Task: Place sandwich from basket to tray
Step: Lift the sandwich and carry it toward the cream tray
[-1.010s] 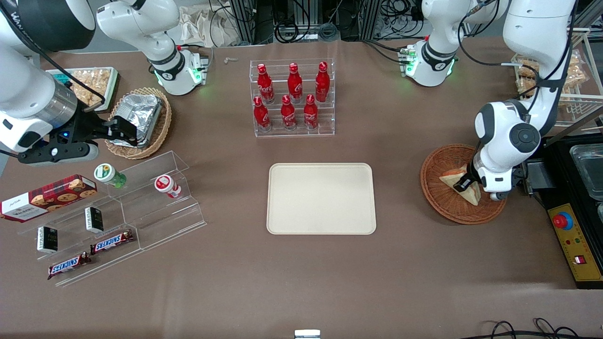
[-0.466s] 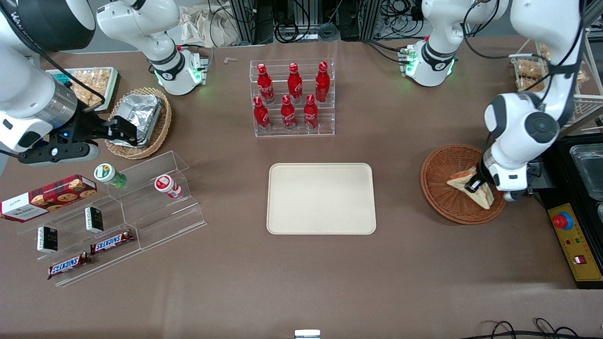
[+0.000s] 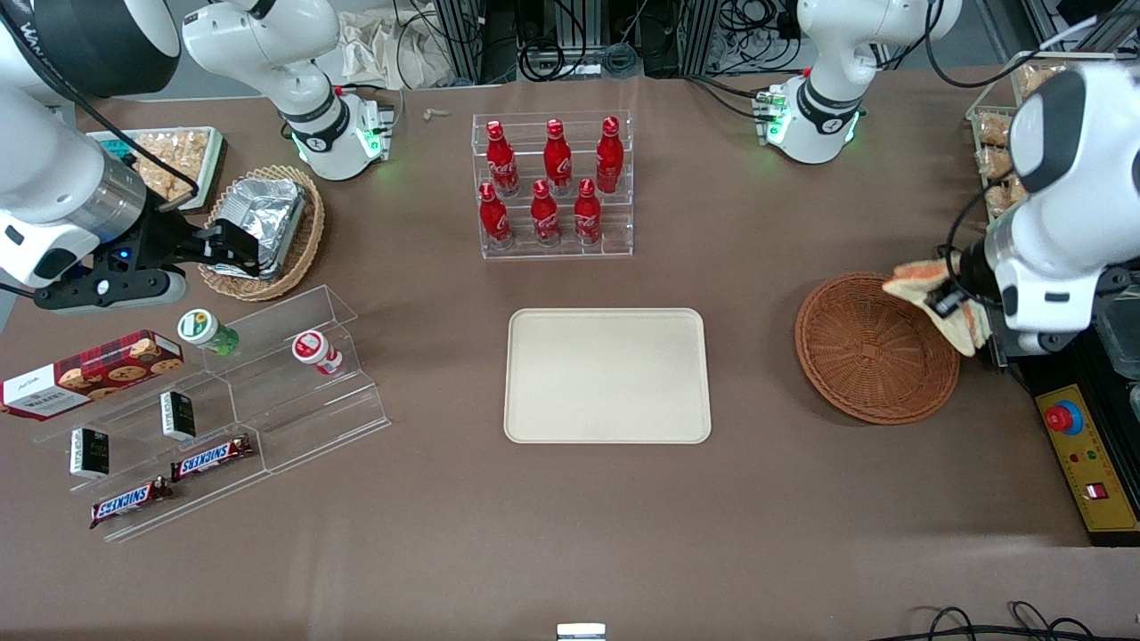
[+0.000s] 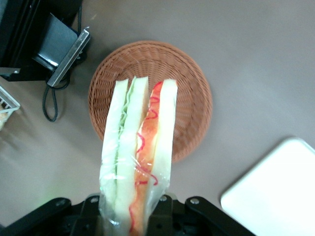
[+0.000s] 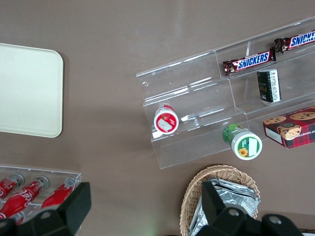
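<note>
The small triangular wedge of white bread with tan crust and red and green filling, the sandwich (image 3: 940, 298), is now lifted clear of the round reddish-brown woven wicker basket (image 3: 868, 352); half a second ago it hung only just above the weave, and a second ago it sat in the basket. The left arm's end effector (image 3: 946, 301) is clenched on the sandwich, holding it in the air above the basket's rim at the working arm's end of the tabletop (image 3: 570, 534). The pick-up looks done; what remains, I judge, is the carry to the flat cream-beige rectangular tray (image 3: 607, 375), which lies well apart toward the parked arm's end.

The wrist view shows the sandwich (image 4: 139, 152) in clear film, cut edge facing the camera, with the basket (image 4: 194, 96) below it holding nothing and a corner of the tray (image 4: 275, 196) cut off at the edge. The fingertips are hidden by the wrapped bread, so how deep the grip sits cannot be told.
</note>
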Tool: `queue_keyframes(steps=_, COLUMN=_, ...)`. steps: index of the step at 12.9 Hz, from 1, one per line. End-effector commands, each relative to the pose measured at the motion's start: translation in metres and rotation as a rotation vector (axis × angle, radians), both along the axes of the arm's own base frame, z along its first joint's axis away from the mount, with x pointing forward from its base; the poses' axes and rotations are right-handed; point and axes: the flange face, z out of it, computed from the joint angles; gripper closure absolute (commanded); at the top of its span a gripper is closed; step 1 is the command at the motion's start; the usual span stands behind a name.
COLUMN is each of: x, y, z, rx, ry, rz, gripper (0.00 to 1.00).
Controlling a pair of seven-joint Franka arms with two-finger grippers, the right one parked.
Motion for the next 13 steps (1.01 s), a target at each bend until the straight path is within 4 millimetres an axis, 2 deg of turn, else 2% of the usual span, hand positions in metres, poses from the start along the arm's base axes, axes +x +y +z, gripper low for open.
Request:
queue_keyframes(steps=1, x=-0.003, y=-0.067, z=0.039, rx=-0.012, ry=-0.004, rz=-0.147, gripper=1.00)
queue_keyframes(steps=3, x=-0.015, y=-0.132, z=0.030, rx=-0.030, ry=0.012, rz=-0.306, gripper=1.00)
queue_keyframes(steps=6, x=-0.021, y=-0.213, z=-0.017, rx=-0.085, ry=0.024, rz=-0.503, gripper=1.00)
queue_keyframes(steps=7, x=-0.022, y=-0.235, z=-0.039, rx=-0.106, ry=-0.001, rz=-0.532, gripper=1.00)
queue_keyframes(steps=9, x=-0.025, y=-0.261, z=-0.085, rx=-0.146, ry=-0.041, rz=-0.569, gripper=1.00)
queue_keyframes(steps=11, x=-0.030, y=-0.285, z=-0.144, rx=-0.175, ry=-0.079, rz=-0.610, gripper=1.00)
queue_keyframes(steps=13, x=-0.021, y=-0.292, z=-0.200, rx=-0.189, ry=-0.110, rz=-0.615, gripper=1.00)
